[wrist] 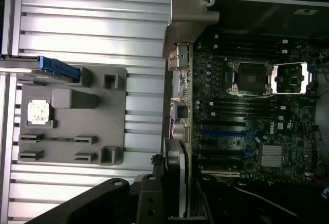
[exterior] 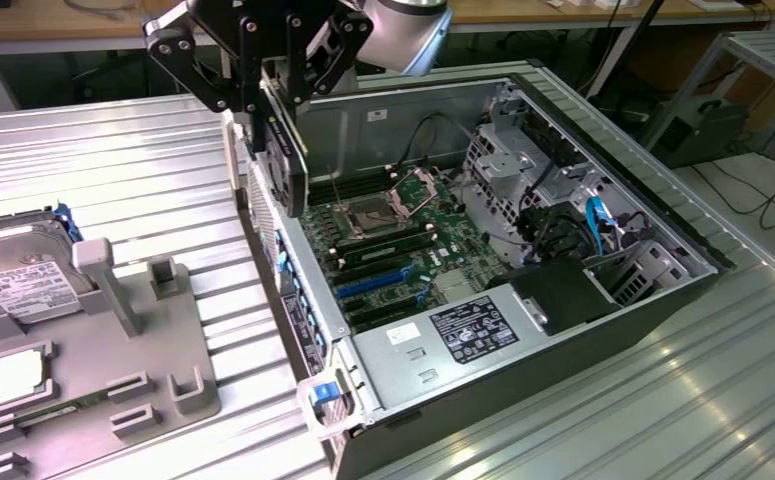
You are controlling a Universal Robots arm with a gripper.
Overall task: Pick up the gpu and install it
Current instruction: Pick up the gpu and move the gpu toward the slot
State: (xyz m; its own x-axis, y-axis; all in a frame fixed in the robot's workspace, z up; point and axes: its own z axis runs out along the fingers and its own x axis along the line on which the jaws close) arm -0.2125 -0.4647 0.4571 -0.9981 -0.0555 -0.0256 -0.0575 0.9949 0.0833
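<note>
Pick-up is done: the pincer point(exterior: 278, 100), upper centre-left of the exterior view, clenches the gpu point(exterior: 287, 160) on edge above the open computer case point(exterior: 360, 125). Seating it in the motherboard point(exterior: 401, 245) is not yet done.

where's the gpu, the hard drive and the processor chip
gpu point(exterior: 284, 150), exterior view, on its dark board face.
hard drive point(exterior: 23, 280), exterior view, on its white label.
processor chip point(wrist: 38, 112), wrist view, on its silver top.

The exterior view slants down from far, the wrist view straight down closer, both seeing the flat green circuit board point(exterior: 407, 245) point(wrist: 247, 116).
</note>
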